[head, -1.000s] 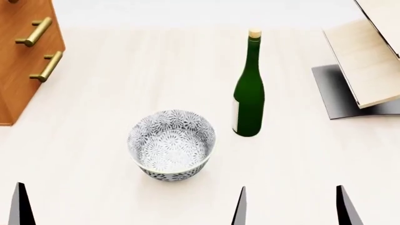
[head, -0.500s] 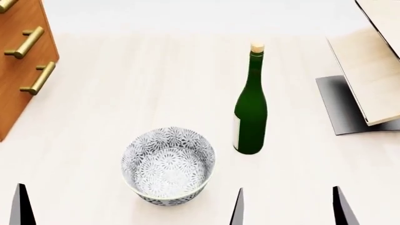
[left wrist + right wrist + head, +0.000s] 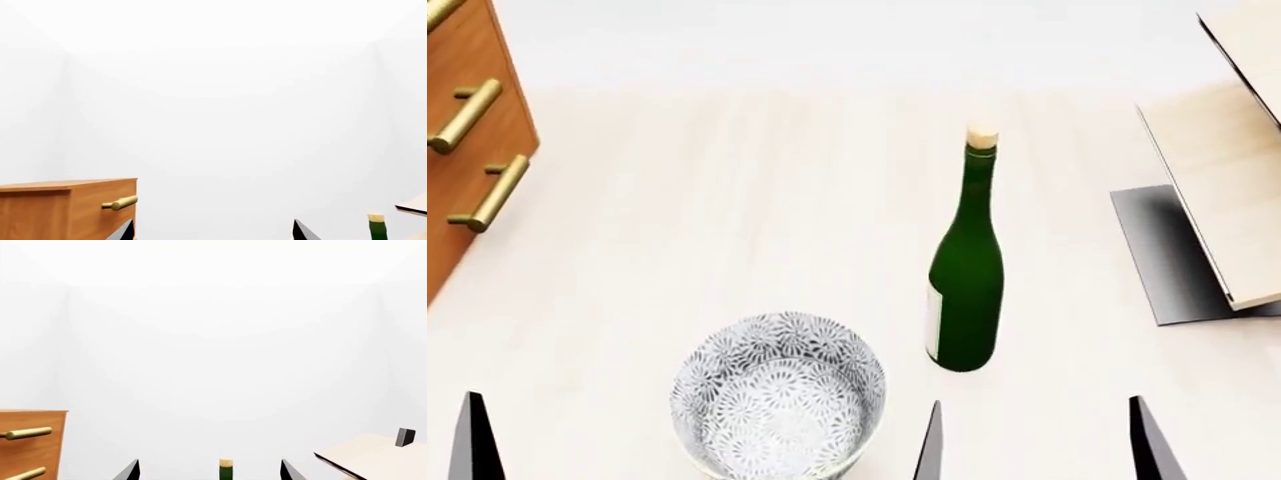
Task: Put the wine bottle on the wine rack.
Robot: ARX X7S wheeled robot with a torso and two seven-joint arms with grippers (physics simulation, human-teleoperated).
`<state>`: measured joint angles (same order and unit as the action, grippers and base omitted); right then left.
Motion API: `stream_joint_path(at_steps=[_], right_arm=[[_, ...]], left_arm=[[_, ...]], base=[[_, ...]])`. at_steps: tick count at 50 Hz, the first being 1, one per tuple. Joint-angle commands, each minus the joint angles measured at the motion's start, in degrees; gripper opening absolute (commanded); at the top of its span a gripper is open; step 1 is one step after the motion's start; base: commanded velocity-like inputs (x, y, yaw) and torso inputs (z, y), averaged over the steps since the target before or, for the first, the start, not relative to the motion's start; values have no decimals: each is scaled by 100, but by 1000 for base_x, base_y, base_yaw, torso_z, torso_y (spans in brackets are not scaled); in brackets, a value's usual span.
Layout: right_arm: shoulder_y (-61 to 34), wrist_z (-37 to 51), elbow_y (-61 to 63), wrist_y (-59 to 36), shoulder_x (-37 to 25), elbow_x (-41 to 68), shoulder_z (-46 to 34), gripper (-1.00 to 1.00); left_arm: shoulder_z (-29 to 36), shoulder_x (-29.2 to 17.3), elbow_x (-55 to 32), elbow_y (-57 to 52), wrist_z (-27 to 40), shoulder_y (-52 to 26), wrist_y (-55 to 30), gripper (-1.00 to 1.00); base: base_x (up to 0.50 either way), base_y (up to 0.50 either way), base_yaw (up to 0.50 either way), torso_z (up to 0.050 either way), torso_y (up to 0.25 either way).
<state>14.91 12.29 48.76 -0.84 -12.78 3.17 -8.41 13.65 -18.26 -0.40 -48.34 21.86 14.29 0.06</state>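
Note:
The wine bottle (image 3: 965, 290) stands upright mid-table: dark green glass, tan cork, pale label. At the right edge the wine rack (image 3: 1228, 180) shows tilted light wood boards on a grey base. Low in the head view, my right gripper (image 3: 1040, 445) is open, short of the bottle and slightly right of it. From the right wrist, the bottle's top (image 3: 226, 471) shows between the spread tips of the right gripper (image 3: 209, 471), well beyond them. My left gripper (image 3: 213, 234) is open and empty; only one of its fingertips (image 3: 474, 440) appears in the head view.
A patterned bowl (image 3: 778, 405) sits at the near edge, left of the bottle. A brown drawer cabinet (image 3: 461, 130) with brass handles stands at the far left. The rack carries a small black peg (image 3: 405, 436). Pale tabletop (image 3: 734, 200) lies between cabinet and bottle.
Bottle, bowl, cabinet and rack have all slid lower in the head view, so the view has shifted toward them. The gripper tips keep their places and both stay open.

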Motion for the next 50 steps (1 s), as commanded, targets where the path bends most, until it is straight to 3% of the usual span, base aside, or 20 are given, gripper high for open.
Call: stream_joint_path(at_steps=[1, 50], right_arm=[[1, 46, -10, -4, -43, -18, -48, 100], [-31, 192, -58, 14, -214, 8, -187, 100]], left_arm=[[39, -23, 17, -1, 23, 1, 7, 100], [121, -117, 20, -55, 130, -20, -55, 100]], base=[[168, 0, 0, 0, 0], [168, 0, 0, 0, 0]])
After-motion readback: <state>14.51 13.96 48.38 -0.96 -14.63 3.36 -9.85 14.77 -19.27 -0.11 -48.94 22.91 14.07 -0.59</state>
